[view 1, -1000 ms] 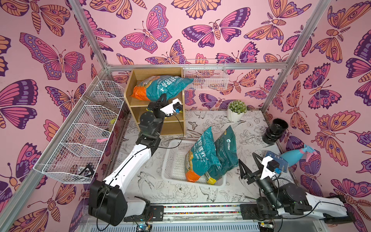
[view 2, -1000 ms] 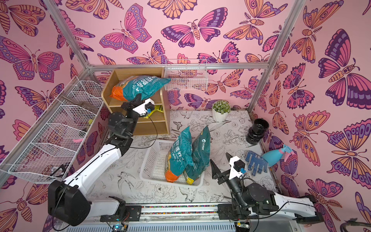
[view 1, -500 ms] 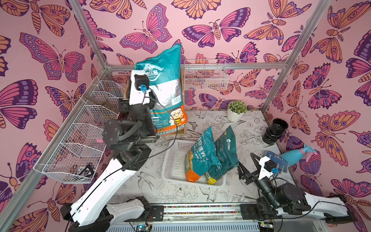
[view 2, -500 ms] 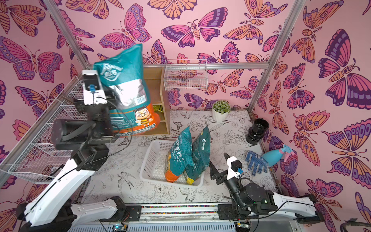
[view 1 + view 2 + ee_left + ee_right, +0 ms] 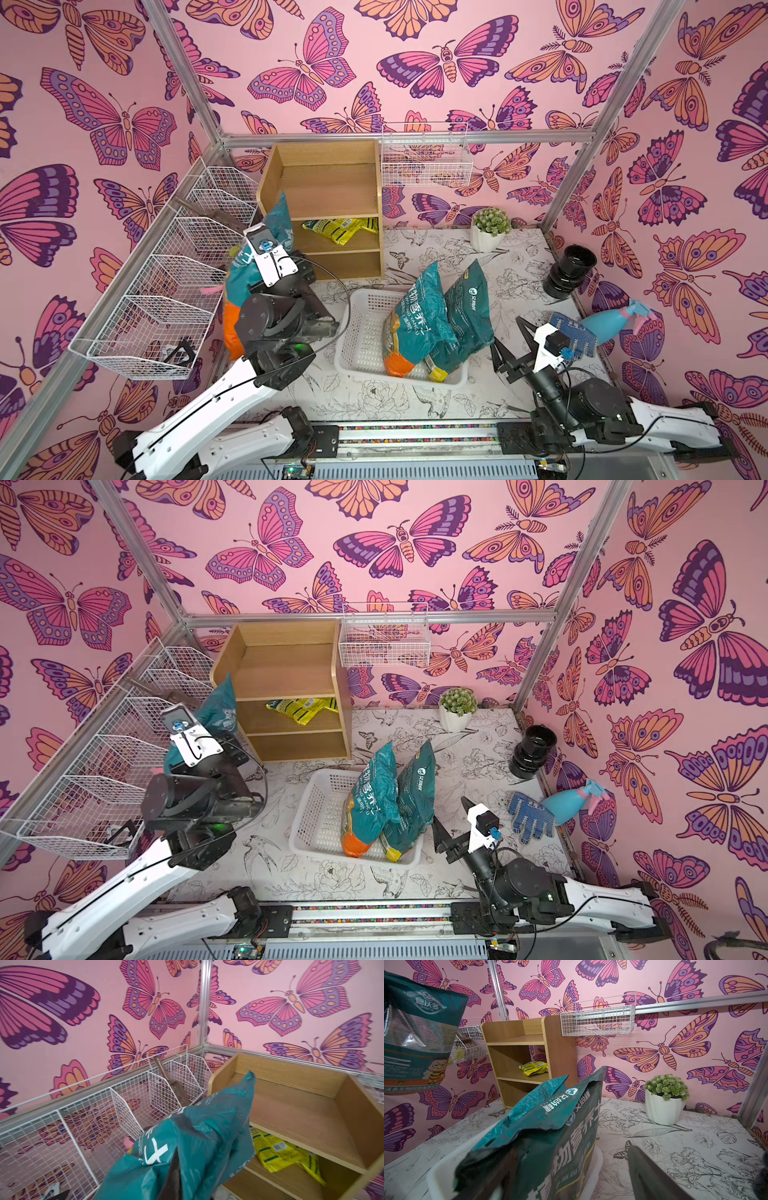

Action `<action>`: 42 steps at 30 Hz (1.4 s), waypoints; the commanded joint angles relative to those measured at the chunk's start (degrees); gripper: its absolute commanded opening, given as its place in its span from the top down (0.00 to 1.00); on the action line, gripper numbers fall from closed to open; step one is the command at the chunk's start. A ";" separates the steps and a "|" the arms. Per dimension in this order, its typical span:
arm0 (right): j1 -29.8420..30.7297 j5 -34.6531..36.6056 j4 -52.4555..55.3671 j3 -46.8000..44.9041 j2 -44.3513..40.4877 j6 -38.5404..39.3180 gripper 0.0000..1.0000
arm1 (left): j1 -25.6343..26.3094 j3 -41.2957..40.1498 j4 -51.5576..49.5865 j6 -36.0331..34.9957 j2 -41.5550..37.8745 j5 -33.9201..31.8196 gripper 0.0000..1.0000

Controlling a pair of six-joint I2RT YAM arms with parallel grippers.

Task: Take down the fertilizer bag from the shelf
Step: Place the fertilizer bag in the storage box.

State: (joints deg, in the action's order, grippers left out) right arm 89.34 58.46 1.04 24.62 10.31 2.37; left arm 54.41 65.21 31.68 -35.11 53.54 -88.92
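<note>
Moved sideways from its raised spot in front of the shelf (image 5: 328,195), the fertilizer bag (image 5: 277,222) now hangs off the shelf's top tier. It is between the shelf's side board and the wire baskets (image 5: 166,291). The left fingers (image 5: 174,1177) are clamped on its crumpled teal upper part, so most of the bag hangs below them. Its long axis is near upright: the teal top corner points up past the fingers and the orange end points down at the desk (image 5: 374,399). The right wrist view shows it clear of the desk.

A logo reading 德沃多 sits near the top of the bag's face, with a cartoon bee lower down. The right fingers (image 5: 500,359) stand spread and empty. Just beyond them, two teal bags (image 5: 419,316) in the white basket (image 5: 361,328) bear large white characters, 营养 among them. A yellow packet (image 5: 340,228) with a barcode lies on the shelf's middle tier.
</note>
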 commanded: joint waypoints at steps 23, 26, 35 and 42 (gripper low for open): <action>0.27 2.19 0.22 0.96 -3.96 -0.08 0.14 | 20.79 -1.08 -33.68 59.48 13.07 -11.45 1.00; 0.25 2.17 0.42 1.13 -3.52 -0.27 0.14 | 22.36 -7.87 -24.67 59.77 14.06 -11.45 1.00; 0.28 2.18 0.91 2.01 -1.01 -0.80 0.14 | 22.84 -4.88 -40.77 75.22 21.30 -11.45 1.00; 0.23 2.09 0.91 1.83 -1.25 -0.98 0.14 | 15.83 -5.52 -34.16 75.68 21.87 -11.45 1.00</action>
State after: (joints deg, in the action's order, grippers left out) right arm 89.34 59.96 1.30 24.73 9.15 1.74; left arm 72.77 57.34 -5.39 37.30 75.48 -88.33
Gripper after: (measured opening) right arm 0.862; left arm 0.050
